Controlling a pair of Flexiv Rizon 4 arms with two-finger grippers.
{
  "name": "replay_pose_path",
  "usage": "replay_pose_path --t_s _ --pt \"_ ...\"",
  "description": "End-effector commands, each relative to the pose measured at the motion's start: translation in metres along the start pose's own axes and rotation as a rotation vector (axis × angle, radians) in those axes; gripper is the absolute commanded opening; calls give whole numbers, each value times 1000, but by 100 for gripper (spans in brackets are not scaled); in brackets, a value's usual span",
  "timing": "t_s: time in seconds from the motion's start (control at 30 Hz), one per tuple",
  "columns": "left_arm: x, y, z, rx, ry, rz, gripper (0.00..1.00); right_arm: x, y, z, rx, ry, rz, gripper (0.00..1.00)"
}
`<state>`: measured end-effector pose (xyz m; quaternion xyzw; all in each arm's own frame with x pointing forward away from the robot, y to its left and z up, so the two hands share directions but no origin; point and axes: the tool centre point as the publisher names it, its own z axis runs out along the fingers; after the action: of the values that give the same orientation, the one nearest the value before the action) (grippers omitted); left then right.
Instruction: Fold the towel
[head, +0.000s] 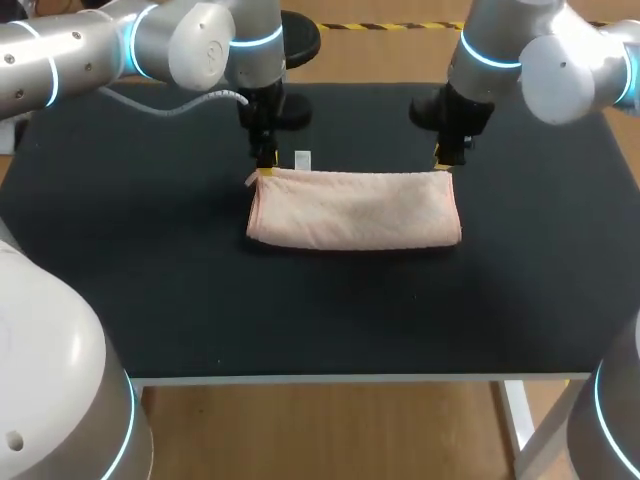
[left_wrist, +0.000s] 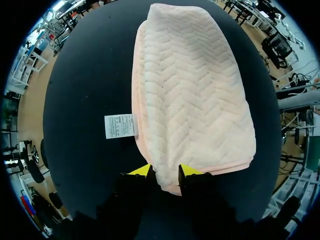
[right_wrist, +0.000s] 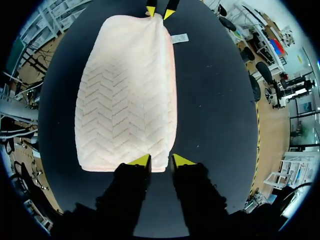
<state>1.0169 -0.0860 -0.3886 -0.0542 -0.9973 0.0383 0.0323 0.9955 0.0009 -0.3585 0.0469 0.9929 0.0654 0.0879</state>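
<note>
A pink towel (head: 355, 208) lies folded into a long flat strip in the middle of the black table (head: 150, 290). My left gripper (head: 266, 172) is at its far left corner and my right gripper (head: 443, 165) at its far right corner. In the left wrist view the towel (left_wrist: 192, 90) stretches away from the gripper (left_wrist: 166, 171), whose yellow tips stand slightly apart with the corner lying between them. The right wrist view shows the same: the towel (right_wrist: 127, 90) lies flat and a corner sits between the parted tips of the gripper (right_wrist: 160, 161). My left gripper (right_wrist: 160, 10) shows at the strip's other end.
A white care label (head: 303, 159) sticks out from the towel's far edge onto the table, near the left gripper; it also shows beside the towel as a label (left_wrist: 120, 126) in the left wrist view. Bare black table surrounds the towel on all sides.
</note>
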Motion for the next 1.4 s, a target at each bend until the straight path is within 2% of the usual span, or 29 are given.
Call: replay_pose_path --t_s 0.03,0.17,0.27,0.33,0.37,0.47,0.53,0.63,0.73,0.83,0.97,1.23,1.33,1.4 --pt "0 11 -5 30 -11 -26 100 7 -12 -13 -40 -54 14 100" --pt "5 18 -18 87 -29 -37 100 8 -16 -23 -49 -66 18 100" --pt "9 23 -29 204 -29 -25 100 10 -17 -28 -58 -68 16 100" --pt "14 22 -37 270 -20 22 100 13 -16 -31 -63 -69 12 100" --pt "16 22 -41 341 -18 47 100 14 -15 -31 -64 -69 8 100" --pt "24 21 -52 450 -27 160 100 18 -12 -32 -66 -68 -3 100" --pt "29 19 -57 446 -31 217 100 21 -10 -34 -69 -68 -12 100" --pt "35 19 -65 477 -54 232 100 23 -7 -37 -72 -70 -22 100" --pt "41 22 -73 528 -90 185 100 25 -6 -41 -76 -76 -28 100" --pt "48 28 -80 599 -129 83 100 26 -4 -46 -79 -85 -34 100" --pt "60 33 -83 622 -162 21 100 26 -1 -53 -90 -97 -40 100" --pt "79 41 -84 652 -180 -31 100 29 6 -68 -115 -115 -51 100" --pt "83 45 -85 678 -185 -16 100 35 7 -70 -100 -99 -95 100" --pt "85 45 -87 659 -186 9 100 43 9 -74 -97 -69 -184 100"
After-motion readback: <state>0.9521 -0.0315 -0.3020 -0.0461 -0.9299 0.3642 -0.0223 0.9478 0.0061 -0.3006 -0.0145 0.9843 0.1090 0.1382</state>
